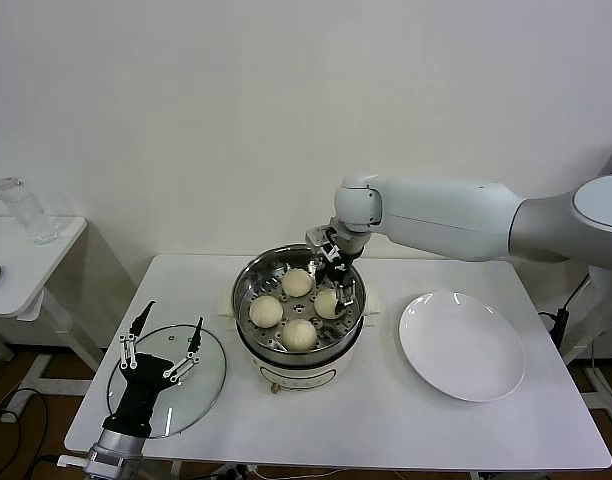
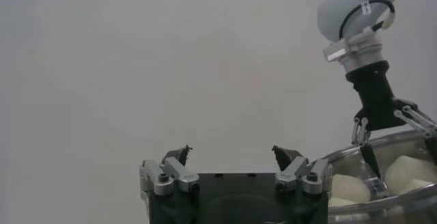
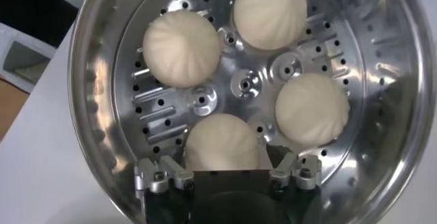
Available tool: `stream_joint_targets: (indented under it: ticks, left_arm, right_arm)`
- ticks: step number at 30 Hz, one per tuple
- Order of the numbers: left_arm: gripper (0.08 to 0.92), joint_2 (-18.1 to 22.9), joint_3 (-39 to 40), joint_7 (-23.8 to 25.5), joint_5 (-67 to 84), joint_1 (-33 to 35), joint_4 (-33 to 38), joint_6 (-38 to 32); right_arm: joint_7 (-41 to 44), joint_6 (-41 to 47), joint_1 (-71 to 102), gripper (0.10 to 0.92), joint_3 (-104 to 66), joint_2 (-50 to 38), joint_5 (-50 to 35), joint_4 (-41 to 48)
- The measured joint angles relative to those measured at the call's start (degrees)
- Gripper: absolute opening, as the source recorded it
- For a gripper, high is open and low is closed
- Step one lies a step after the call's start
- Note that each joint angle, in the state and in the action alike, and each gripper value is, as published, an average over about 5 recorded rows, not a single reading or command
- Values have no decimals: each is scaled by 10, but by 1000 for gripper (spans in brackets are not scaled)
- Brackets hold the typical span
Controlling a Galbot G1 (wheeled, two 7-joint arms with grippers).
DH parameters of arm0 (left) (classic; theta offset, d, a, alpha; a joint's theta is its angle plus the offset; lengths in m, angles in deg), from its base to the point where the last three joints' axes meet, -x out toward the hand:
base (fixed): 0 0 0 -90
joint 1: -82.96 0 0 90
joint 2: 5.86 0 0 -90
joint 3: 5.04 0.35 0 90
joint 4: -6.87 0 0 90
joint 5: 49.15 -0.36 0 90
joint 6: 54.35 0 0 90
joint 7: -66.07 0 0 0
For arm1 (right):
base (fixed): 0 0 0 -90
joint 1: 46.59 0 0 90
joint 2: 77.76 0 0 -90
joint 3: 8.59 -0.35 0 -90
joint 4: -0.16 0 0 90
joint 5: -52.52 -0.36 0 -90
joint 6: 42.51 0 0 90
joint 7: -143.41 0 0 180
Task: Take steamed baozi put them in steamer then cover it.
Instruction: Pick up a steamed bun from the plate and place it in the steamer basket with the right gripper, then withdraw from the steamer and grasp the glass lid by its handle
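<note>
Several cream-white steamed baozi (image 1: 297,282) lie on the perforated tray of the steel steamer (image 1: 248,280) at the table's middle. My right gripper (image 1: 338,275) reaches down into the steamer's right side. In the right wrist view it (image 3: 231,151) is open, its fingers on either side of one baozi (image 3: 222,136) that rests on the tray; the others (image 3: 181,48) lie beyond it. The clear glass cover (image 1: 208,378) lies flat on the table to the left of the steamer. My left gripper (image 1: 166,335) is open and empty well above it in the head view, hiding its handle.
An empty white plate (image 1: 462,345) lies right of the steamer. A low side table (image 1: 46,240) at the far left carries a glass jar (image 1: 26,210). The left wrist view shows my right gripper (image 2: 382,119) over the steamer rim (image 2: 362,151).
</note>
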Motion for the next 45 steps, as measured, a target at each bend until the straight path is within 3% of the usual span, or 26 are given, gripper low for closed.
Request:
stream_joint_targets:
  ticks: [8, 18, 26, 34, 45]
  left_arm:
    - [823, -4, -1, -9, -25, -4, 6, 0]
    - [823, -8, -5, -20, -76, -5, 10, -1]
    - [823, -4, 3, -48, -135, -19, 1, 10]
    - [823, -12, 3, -95, -228, -34, -15, 42]
    - [823, -27, -23, -121, -366, -28, -60, 60]
  right_arm:
    - [-84, -40, 3, 823, -51, -73, -24, -61]
    - [-376, -120, 90, 823, -169, -191, -55, -156]
    - [-583, -190, 285, 823, -372, -254, -19, -203]
    - [-678, -259, 574, 823, -662, -233, 48, -215]
    - [-716, -346, 896, 823, -980, -120, 108, -204]
